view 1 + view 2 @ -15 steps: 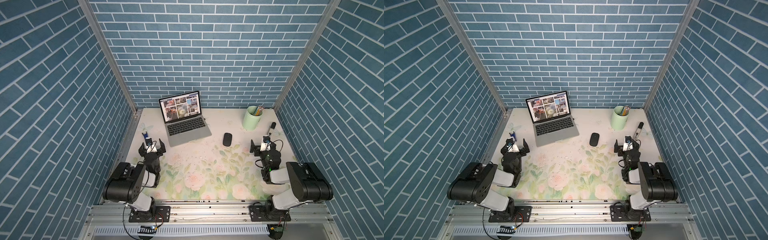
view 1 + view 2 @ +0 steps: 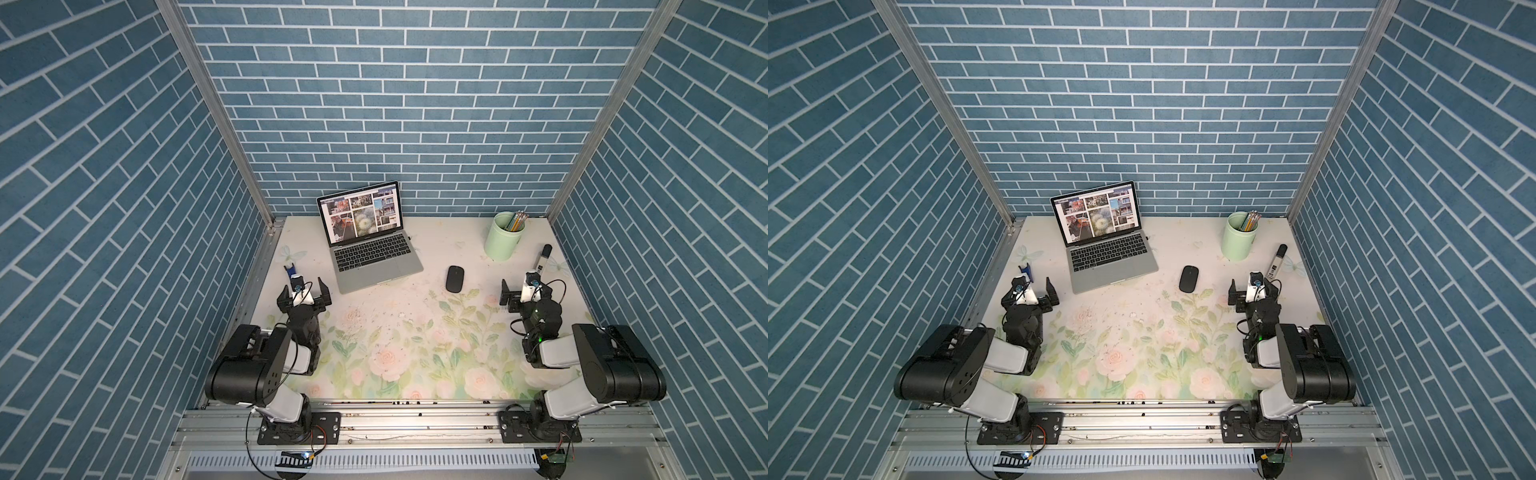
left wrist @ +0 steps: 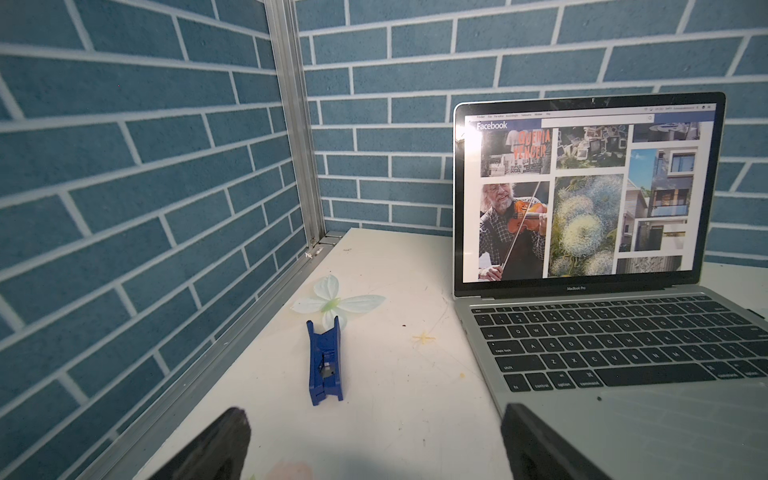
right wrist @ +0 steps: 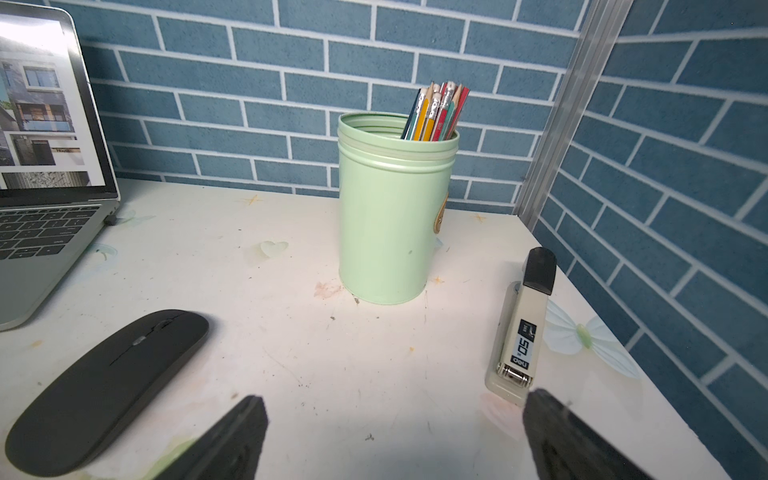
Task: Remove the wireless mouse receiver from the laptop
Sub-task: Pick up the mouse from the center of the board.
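Receiver: tiny dark stub [image 4: 111,217] plugged into the right side edge of the laptop [image 2: 374,257], close to the hinge. I see it clearly only from the right wrist; it's a speck in both top views.
Surface: white table [image 2: 436,249] with a pale flower print, scuffed, with dark crumbs mid-table.
Room: blue brick-pattern walls on three sides, metal posts in the back corners.
Laptop: silver, black keys, lid open, screen lit with a photo grid. It sits back left, angled a bit.
Cup: mint green cup [image 2: 503,239] upright at back right, with pencils [image 2: 516,220] standing in it.
Loose items: black mouse [image 2: 454,278] between laptop and cup, stapler [image 2: 542,259] lying near the right wall, blue clip [image 3: 325,361] near the left wall.
Left gripper [image 3: 376,417]: fingers spread wide, nothing in them, by the laptop's front left corner.
Right gripper [image 4: 395,407]: fingers spread wide, empty, between mouse and stapler.
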`<state>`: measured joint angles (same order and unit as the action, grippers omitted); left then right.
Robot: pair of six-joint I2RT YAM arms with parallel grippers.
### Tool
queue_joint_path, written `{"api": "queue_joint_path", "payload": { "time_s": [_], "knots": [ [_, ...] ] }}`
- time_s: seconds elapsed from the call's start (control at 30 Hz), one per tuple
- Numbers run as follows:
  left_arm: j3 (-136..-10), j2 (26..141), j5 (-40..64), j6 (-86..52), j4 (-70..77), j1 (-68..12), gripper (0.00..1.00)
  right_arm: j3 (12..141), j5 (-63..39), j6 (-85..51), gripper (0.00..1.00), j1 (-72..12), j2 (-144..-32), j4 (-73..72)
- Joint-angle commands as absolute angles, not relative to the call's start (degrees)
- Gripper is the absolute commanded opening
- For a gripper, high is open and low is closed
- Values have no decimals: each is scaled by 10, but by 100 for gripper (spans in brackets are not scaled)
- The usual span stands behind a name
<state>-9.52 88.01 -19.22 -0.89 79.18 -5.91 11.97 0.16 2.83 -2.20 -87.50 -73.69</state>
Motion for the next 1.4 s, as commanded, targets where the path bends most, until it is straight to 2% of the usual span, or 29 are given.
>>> {"api": "queue_joint_path", "payload": {
  "time_s": [0.0, 0.2, 0.27, 0.3, 0.37, 0.47, 0.53, 0.63, 0.67, 0.73, 0.8, 0.83, 0.93, 1.13, 1.37],
  "knots": [
    [-102, 878, -187, -13, 790, -54, 100, 126, -2, 25, 100, -22, -879, -736],
    [-106, 876, -162, -19, 777, -43, 99, 126, -11, 21, 98, -18, -878, -737],
    [-110, 867, -177, -16, 766, -47, 100, 154, -2, 22, 89, -20, -851, -658],
    [-124, 847, -181, -12, 728, -50, 100, 193, -7, 25, 87, -23, -822, -551],
    [-204, 787, -230, -4, 542, -72, 100, 293, 2, 43, 87, -45, -778, -343],
    [-385, 756, -274, -43, 260, -79, 100, 396, 147, 70, 88, -134, -749, -170],
    [-509, 770, -292, -68, 96, -80, 100, 480, 231, 67, 88, -196, -768, -41],
    [-674, 810, -290, -105, -116, -83, 100, 611, 308, -32, 89, -260, -830, 164],
    [-728, 825, -291, -118, -188, -87, 100, 670, 320, -117, 90, -275, -863, 261],
    [-786, 833, -289, -136, -276, -93, 100, 726, 283, -199, 89, -290, -900, 350],
    [-812, 827, -284, -160, -335, -95, 100, 750, 224, -233, 89, -307, -928, 377],
    [-819, 823, -275, -165, -356, -95, 100, 757, 202, -245, 92, -317, -941, 382],
    [-833, 817, -236, -174, -403, -95, 99, 776, 186, -263, 97, -345, -992, 392],
    [-872, 866, -196, -188, -491, -95, 100, 833, 163, -303, 98, -351, -1106, 412],
    [-861, 899, -241, -181, -493, -95, 100, 901, 159, -351, 98, -347, -1155, 425]
  ]
}}
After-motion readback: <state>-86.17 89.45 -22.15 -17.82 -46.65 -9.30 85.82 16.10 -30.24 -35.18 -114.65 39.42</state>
